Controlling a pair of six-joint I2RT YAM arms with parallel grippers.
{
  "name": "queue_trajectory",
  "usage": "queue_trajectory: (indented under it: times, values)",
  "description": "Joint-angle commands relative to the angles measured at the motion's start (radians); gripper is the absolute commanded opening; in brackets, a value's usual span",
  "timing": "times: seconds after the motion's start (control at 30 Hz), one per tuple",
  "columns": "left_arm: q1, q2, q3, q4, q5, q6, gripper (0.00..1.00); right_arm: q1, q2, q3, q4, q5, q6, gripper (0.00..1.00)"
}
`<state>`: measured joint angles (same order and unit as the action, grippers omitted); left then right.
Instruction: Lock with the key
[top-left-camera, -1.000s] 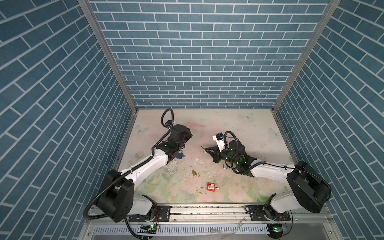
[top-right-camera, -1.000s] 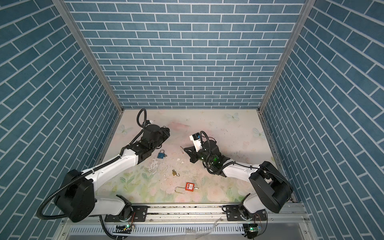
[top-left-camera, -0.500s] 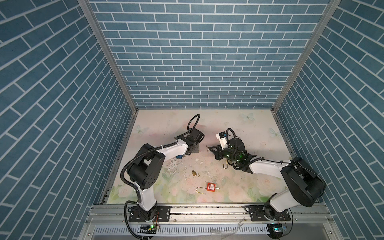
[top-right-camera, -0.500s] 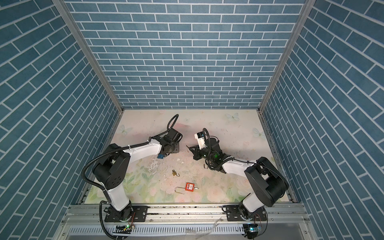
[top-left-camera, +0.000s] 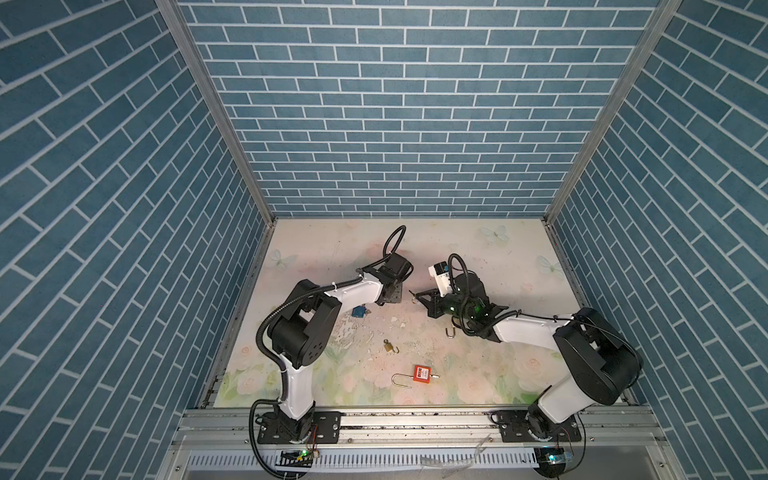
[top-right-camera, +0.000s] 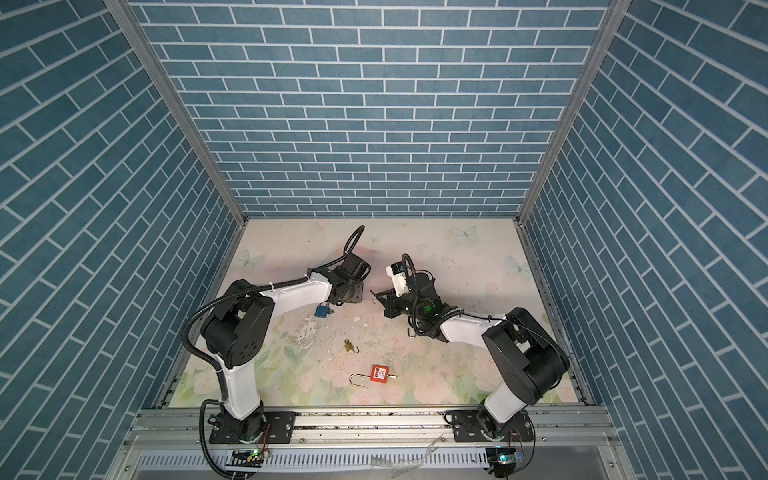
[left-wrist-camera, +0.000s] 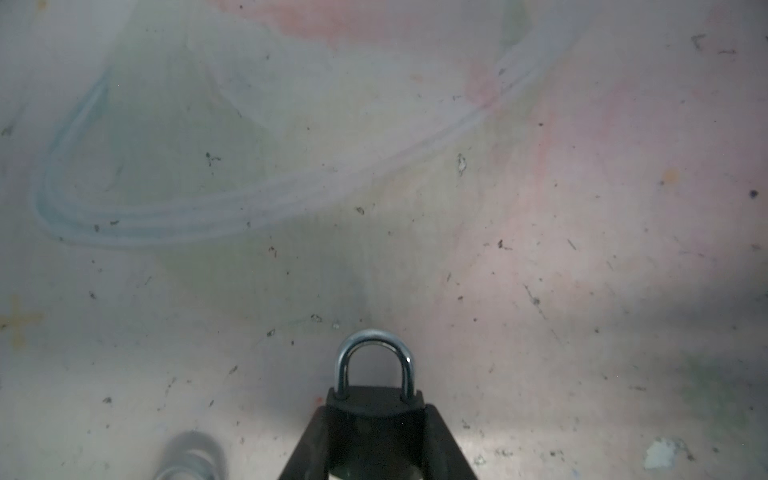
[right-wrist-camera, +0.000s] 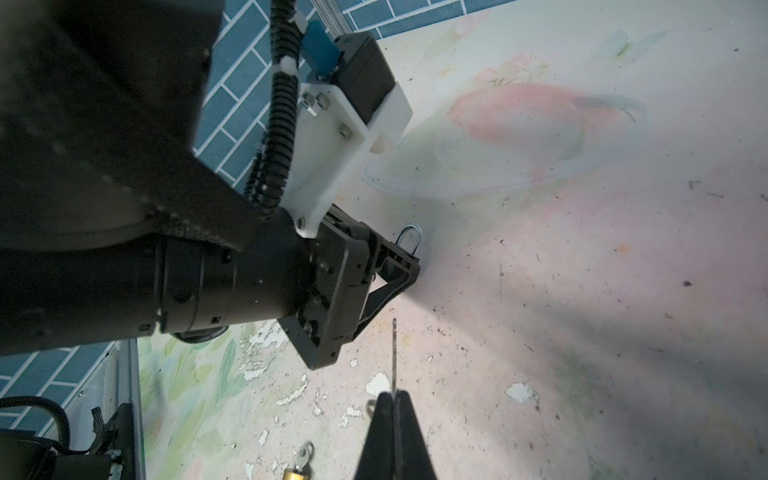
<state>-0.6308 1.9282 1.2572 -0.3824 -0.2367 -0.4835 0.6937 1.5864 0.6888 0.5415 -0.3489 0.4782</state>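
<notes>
Now that left gripper (left-wrist-camera: 377, 411), half-closed on the padlock (left-wrist-camera: 374, 397), swung closer, right gripper (right-wrist-camera: 392, 399), shut tight on the key (right-wrist-camera: 393, 353), can attempt insertion.

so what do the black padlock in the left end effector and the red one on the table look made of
Black padlock: matte black body with no glare, probably plastic-coated or painted metal. Its shackle: polished steel, by its bright highlights. Red padlock: flat red body, plastic or paint, too small to tell. Its long shackle: thin, silvery, likely bare metal.
</notes>
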Motion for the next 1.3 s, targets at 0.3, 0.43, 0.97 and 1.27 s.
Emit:
queue_trajectory:
  times: [0.3,0.43,0.97,1.27]
  values:
    - [-0.001,0.040,0.039,-0.055,0.025,0.221,0.00,-0.025,0.029,0.021,-0.016,-0.031,0.051,0.00]
    - [0.001,0.054,0.048,-0.067,0.049,0.311,0.00,-0.026,0.034,0.020,-0.017,-0.033,0.057,0.00]
    - [0.002,0.053,0.048,-0.051,0.085,0.370,0.24,-0.031,0.039,0.009,-0.023,-0.035,0.073,0.00]
    - [0.008,-0.009,0.032,-0.027,0.064,0.360,0.51,-0.035,0.024,0.002,-0.030,-0.027,0.077,0.00]
